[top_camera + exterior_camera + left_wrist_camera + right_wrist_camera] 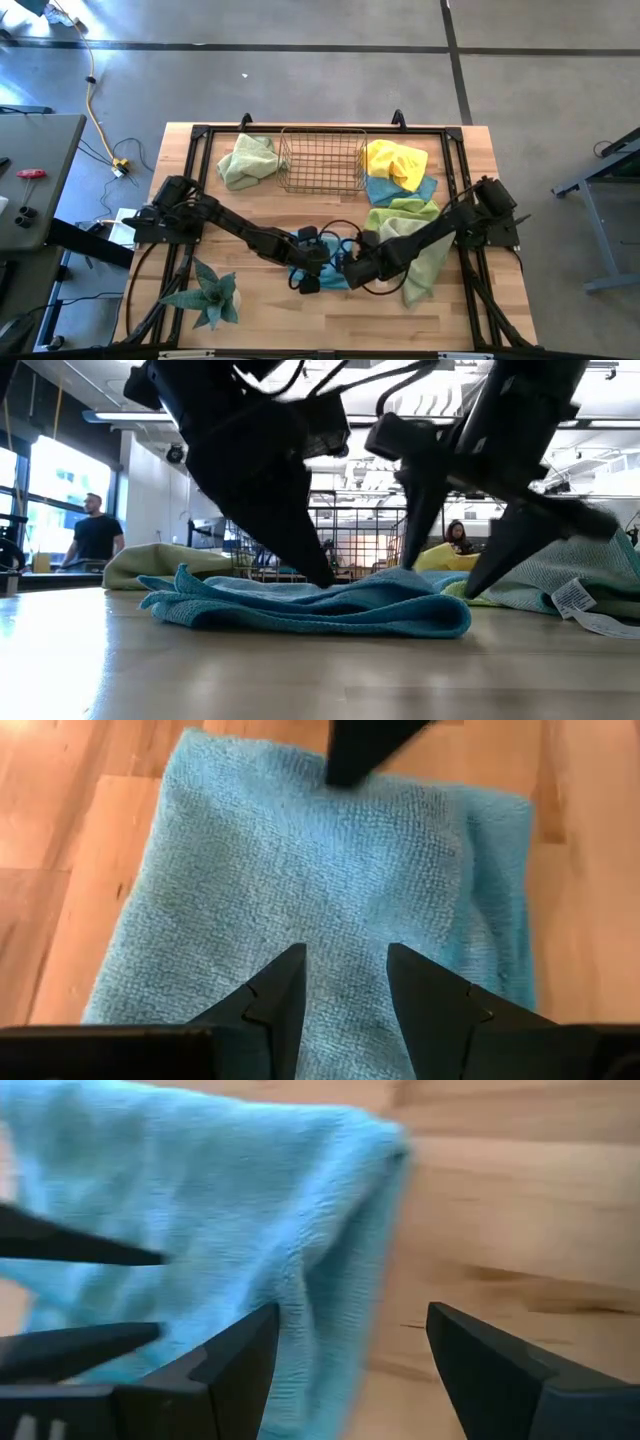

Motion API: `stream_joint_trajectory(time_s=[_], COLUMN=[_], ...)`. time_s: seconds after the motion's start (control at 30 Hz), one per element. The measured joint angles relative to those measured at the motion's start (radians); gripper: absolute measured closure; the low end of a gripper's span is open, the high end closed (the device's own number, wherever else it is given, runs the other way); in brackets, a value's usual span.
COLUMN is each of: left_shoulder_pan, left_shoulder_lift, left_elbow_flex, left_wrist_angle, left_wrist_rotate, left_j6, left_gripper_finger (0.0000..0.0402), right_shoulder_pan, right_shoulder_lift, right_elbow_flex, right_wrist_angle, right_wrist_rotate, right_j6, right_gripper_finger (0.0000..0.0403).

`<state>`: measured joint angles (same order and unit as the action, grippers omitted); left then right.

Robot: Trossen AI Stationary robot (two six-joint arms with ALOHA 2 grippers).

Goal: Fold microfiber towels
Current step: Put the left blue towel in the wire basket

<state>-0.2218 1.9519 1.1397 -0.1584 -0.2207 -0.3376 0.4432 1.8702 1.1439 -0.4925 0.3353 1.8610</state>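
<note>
Blue microfiber towel point(330, 272) sat bunched mid-counter point(300, 320), both claws right on it.
Left claw point(345, 990) hovered spread over the cloth; right claw point(350, 1350) gaped wide, straddling its edge. Wire basket point(322, 160) sat behind.

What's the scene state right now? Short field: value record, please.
towel in work: light blue towel, lying on the table front centre
left gripper: fingers open, over the light blue towel
right gripper: fingers open, at the towel's edge
waiting pile: yellow towel, another blue towel, lime green towel, on the right
pale green towel: left of the wire basket
plant: front left
</note>
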Motion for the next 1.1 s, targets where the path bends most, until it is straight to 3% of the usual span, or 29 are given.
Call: stream_joint_trajectory(time_s=[0.27,0.6,1.1], left_shoulder_pan=[-0.005,-0.007,-0.008], left_shoulder_lift=[0.050,0.056,0.060], left_elbow_flex=[0.003,0.002,0.000], left_wrist_angle=[0.010,0.011,0.054], left_wrist_rotate=[0.040,0.037,0.036], left_j6=[-0.027,-0.024,-0.017], left_gripper_finger=[0.0268,0.0268,0.0268], right_shoulder_pan=[0.011,0.052,0.021], right_shoulder_lift=[-0.008,-0.048,-0.024], right_elbow_flex=[-0.196,-0.214,-0.212], right_wrist_angle=[0.363,0.381,0.423], right_wrist_rotate=[0.059,0.099,0.098], right_j6=[0.066,0.093,0.068], right_gripper_finger=[0.0153,0.0153,0.0153])
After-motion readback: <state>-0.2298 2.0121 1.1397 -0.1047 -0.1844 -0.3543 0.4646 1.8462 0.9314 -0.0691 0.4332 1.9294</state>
